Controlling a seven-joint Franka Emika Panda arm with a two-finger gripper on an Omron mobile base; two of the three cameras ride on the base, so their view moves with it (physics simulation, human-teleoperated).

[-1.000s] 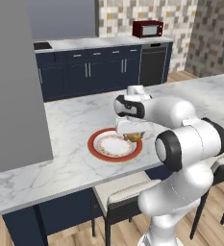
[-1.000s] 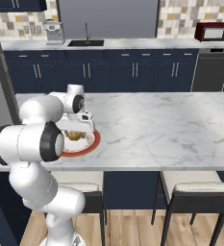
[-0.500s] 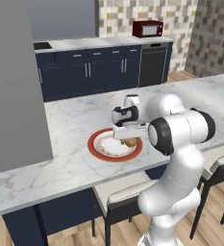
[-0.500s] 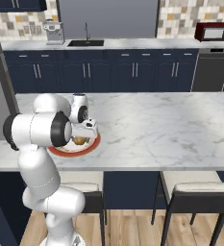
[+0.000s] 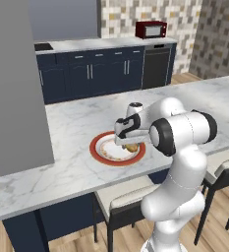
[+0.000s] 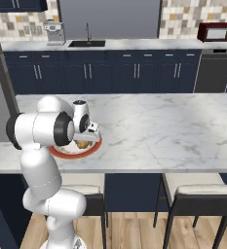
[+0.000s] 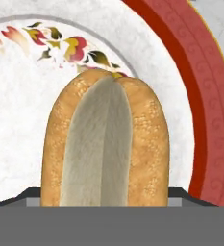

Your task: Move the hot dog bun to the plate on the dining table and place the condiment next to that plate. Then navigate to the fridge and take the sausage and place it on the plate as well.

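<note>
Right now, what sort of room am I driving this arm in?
A home kitchen, by the look of it: a marble-topped dining table with stools, navy cabinets with a sink behind, and a red microwave on the worktop.

Grainy matt bun point(image 7: 106, 144) on a smooth glazed plate point(image 7: 214, 105); glossy veined marble table point(image 5: 76, 123).
</note>
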